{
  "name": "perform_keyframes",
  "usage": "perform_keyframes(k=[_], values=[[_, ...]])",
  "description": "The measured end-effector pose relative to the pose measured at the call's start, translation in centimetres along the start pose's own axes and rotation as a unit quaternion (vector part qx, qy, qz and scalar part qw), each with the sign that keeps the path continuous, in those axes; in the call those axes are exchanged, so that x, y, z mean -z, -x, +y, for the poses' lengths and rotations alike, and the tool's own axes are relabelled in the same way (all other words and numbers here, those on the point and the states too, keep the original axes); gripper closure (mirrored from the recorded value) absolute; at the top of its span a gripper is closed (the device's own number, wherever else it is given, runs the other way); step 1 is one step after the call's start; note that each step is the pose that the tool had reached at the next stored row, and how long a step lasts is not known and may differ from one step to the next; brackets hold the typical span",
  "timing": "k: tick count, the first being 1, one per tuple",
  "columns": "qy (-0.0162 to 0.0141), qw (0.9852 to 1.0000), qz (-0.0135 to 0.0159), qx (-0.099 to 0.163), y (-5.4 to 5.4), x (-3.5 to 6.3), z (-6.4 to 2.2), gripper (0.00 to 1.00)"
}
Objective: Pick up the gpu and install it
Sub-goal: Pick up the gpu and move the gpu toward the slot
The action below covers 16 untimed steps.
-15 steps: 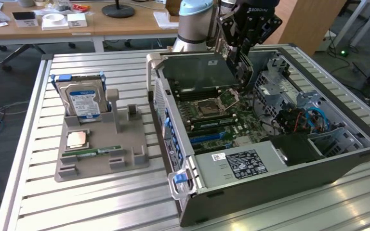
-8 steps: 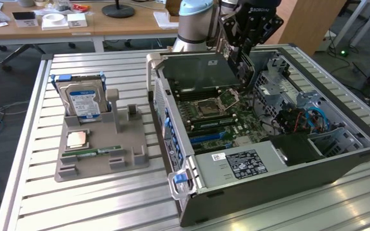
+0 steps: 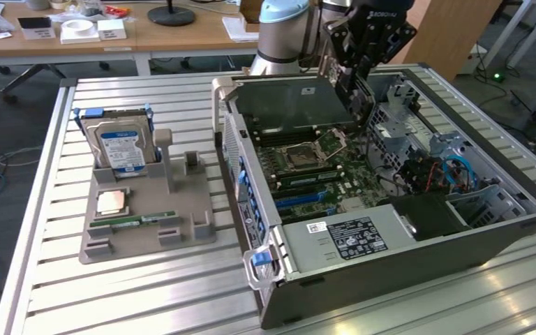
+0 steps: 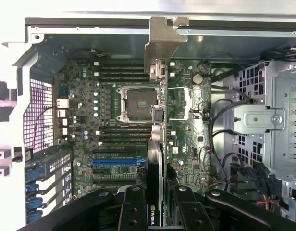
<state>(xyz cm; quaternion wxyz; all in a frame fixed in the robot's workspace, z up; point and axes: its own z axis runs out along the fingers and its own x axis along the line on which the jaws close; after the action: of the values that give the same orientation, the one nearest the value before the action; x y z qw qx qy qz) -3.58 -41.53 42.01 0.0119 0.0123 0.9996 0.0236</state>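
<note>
Over the open computer case, my gripper, fingers pinching the gpu, card on its edge, maybe just above the green board

Nvidia eye logo on the gpu edge, black-and-white printed label on the power supply at five o'clock in the exterior view, print illegible, blue label on the hard drive at nine o'clock, wording illegible
</note>
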Motion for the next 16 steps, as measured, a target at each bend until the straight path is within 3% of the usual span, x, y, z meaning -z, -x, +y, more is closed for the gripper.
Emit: perform_keyframes(k=[16], values=[[0.0000, 1.0000, 0.0000, 0.000, 0.24, -0.01, 0.00, 0.74]])
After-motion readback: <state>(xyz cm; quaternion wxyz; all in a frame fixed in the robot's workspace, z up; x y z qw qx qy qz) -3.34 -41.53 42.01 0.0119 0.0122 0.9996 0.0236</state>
